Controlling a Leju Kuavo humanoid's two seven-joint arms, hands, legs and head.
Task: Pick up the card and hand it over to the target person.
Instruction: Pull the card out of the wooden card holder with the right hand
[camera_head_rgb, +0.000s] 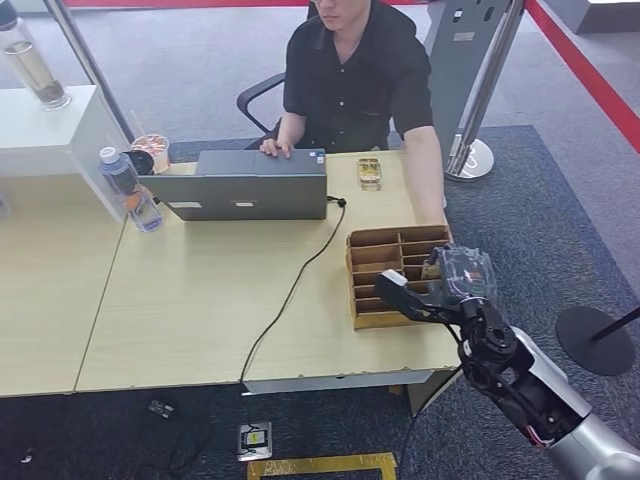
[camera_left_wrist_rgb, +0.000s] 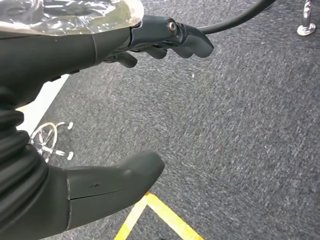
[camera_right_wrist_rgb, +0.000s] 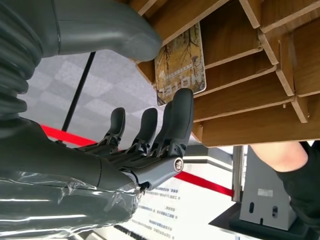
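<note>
- Reaching w/ the right hand (camera_head_rgb: 423, 290) at the wooden organiser (camera_head_rgb: 377, 262) on the desk (camera_head_rgb: 189, 300); fingers (camera_right_wrist_rgb: 177, 125) spread, thumb (camera_right_wrist_rgb: 113, 35) apart, nothing held yet.
- Card (camera_right_wrist_rgb: 180, 62) stands in a slot of the organiser, near its edge on the robot's side. In the right wrist view its free end juts past the divider, between thumb and fingers; one fingertip looks touching or just short of it, can't tell which.
- Left hand (camera_left_wrist_rgb: 94, 110) hangs over grey carpet, thumb and fingers apart, empty.
- Risks, my read:
  - Fingers close on the divider instead of the card: exposed part is small and slot walls sit right beside it, so the grip could catch wood.
  - Card pushed deeper into the slot if a fingertip presses it before the thumb comes in behind.
  - Card slips out: thin, flat, prob. glossy, so a pinch near the edge gives poor hold.
  - Organiser drags or tips if the card jams on the way out; it's light wood, sits near the desk edge.
  - Handover: person (camera_head_rgb: 355, 80) is seated behind the laptop (camera_head_rgb: 241, 185), one arm down next to the organiser; arm could get bumped.
- Card look: rectangular, rounded corners, yellow-brown picture of bare branches, pale lettering across one end, text too small to read.
</note>
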